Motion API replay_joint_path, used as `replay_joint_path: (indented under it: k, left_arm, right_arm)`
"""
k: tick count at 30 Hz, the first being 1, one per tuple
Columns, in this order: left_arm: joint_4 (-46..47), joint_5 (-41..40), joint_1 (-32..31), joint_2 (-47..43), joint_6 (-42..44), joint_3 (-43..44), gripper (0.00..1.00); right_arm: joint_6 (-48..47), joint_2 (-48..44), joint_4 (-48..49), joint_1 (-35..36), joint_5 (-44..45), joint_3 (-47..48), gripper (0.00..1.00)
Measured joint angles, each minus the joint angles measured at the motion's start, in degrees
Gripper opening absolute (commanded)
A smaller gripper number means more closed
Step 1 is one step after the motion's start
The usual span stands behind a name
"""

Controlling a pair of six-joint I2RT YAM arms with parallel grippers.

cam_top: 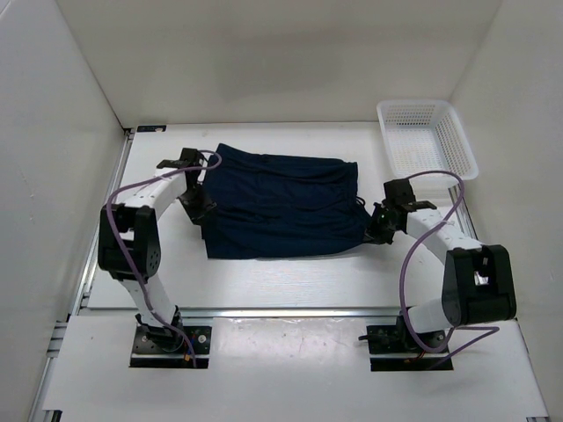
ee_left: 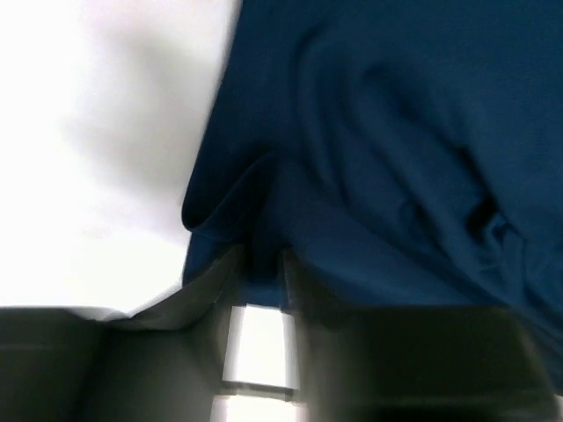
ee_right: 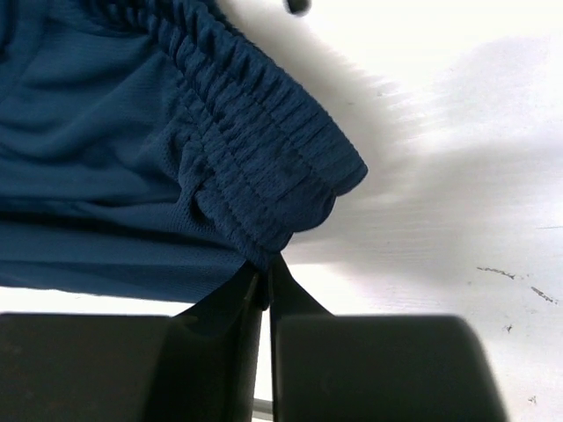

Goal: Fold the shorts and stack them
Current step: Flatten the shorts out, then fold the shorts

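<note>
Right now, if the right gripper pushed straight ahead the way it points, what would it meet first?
The shorts. The right gripper already has its tips at the corner of the gathered waistband, so any advance would press straight into that fabric, probably bunching it.

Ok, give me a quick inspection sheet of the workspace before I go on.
Surface: white table, a few dark specks near the right gripper.
Job's things: shorts, navy, lying flat mid-table, waistband toward the right.
Clutter: white basket in the far right corner, apart from the shorts.
Grippers: left gripper at the shorts' left edge, fingers slightly apart, cloth at the tips; right gripper at the waistband corner, fingers nearly together; grip unclear on both.
Cables: a purple cable loops along each arm.
Surroundings: white walls on three sides; nothing else seen.
</note>
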Motion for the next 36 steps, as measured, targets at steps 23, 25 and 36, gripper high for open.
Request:
replay_joint_path:
  k: [23,25,36]
  left_arm:
    - [0.57,3.32,-4.04,-5.6,5.01,-7.96,0.62]
    - [1.42,3.48,-4.72,-2.62,5.03,-9.29,0.6]
    - [5.46,2.56,-5.77,0.98,3.98,-9.92,0.1]
  right_arm:
    - [-0.24,1.18,-0.39,0.0,0.83,1.86,0.27]
    - [-0.24,1.18,-0.37,0.0,0.81,1.92,0.27]
    - [-0.24,1.18,-0.39,0.0,0.83,1.92,0.27]
